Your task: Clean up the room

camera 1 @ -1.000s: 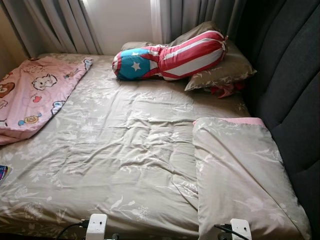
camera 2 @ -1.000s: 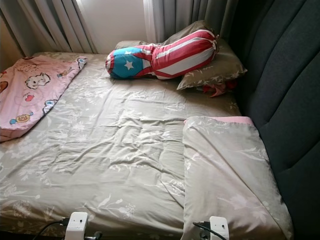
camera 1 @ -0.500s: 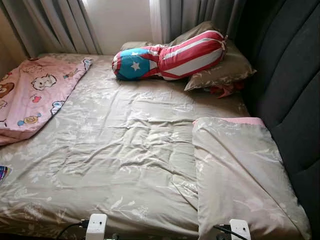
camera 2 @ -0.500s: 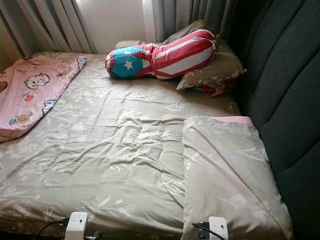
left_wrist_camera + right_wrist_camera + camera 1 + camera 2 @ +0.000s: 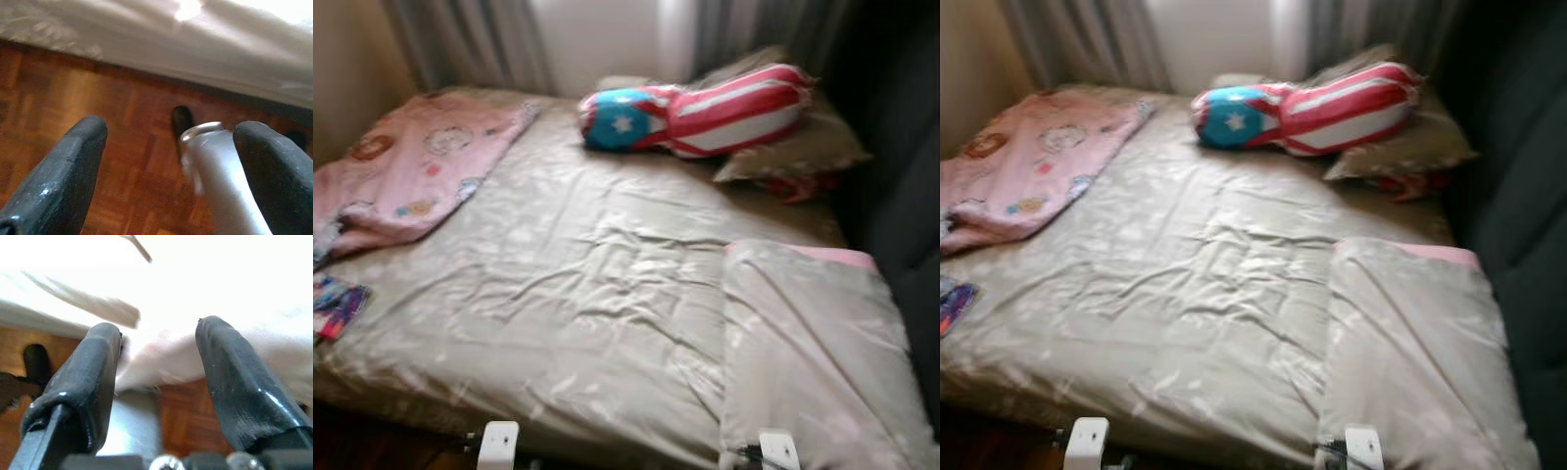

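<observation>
Right now I see both grippers hanging over the wood floor at the bed's edge: left gripper and right gripper spread wide, holding nothing. A pink blanket lies crumpled on the bed.

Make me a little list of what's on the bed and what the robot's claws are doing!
picture: blurry
bed: grey-beige flowery sheet, rumpled
bolster: red, white and blue with a star, at the far end, leaning on a pillow
pink blanket: cartoon print, far left corner
folded cover: near right, pink edge showing
small colourful thing: left edge of bed, too blurred to name
left claw: open, low over the wood floor by the bed edge
right claw: open, low by the bed edge
</observation>
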### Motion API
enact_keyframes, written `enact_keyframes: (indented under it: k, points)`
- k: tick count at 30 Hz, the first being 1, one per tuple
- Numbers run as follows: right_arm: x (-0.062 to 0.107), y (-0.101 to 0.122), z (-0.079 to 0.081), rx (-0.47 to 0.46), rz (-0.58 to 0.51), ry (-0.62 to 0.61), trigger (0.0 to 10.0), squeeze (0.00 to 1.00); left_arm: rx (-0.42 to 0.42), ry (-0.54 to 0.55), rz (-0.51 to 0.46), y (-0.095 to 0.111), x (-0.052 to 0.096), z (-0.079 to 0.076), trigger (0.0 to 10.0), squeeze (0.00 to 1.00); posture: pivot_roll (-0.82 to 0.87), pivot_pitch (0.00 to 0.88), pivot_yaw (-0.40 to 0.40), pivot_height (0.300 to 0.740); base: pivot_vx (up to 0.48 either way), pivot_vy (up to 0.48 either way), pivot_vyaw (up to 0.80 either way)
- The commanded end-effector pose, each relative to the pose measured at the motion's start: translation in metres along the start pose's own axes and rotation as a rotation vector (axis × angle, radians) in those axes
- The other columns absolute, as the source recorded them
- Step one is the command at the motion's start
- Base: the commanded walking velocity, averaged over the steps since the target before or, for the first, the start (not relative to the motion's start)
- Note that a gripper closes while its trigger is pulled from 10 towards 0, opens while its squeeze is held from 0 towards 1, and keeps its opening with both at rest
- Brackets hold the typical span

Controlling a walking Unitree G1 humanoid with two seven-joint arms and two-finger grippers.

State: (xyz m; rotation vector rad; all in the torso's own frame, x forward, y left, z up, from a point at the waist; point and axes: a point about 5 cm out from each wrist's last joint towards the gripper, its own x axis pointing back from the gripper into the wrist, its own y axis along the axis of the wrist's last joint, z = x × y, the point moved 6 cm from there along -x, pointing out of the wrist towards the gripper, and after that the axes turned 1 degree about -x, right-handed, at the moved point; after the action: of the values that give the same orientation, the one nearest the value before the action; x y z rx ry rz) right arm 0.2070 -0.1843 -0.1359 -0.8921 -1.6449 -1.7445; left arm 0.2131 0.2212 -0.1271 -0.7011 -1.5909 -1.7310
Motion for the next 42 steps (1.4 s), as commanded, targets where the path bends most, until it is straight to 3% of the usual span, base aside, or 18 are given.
enact_keyframes:
  k: [1,42]
  points:
    - [0.0020,-0.0103,-0.0040,-0.024,0.031,-0.017,10.0,0.00,0.009,0.011,0.003,-0.0011,0.0002,0.0026,10.0,0.00,-0.09,0.081,-0.020,0.740,0.000,0.416,0.00]
    - [0.0004,-0.0060,0.0006,-0.046,0.024,-0.015,10.0,0.00,0.000,0.010,0.000,0.0026,-0.0007,0.0047,10.0,0.00,-0.08,0.096,-0.007,0.740,0.000,0.433,0.00]
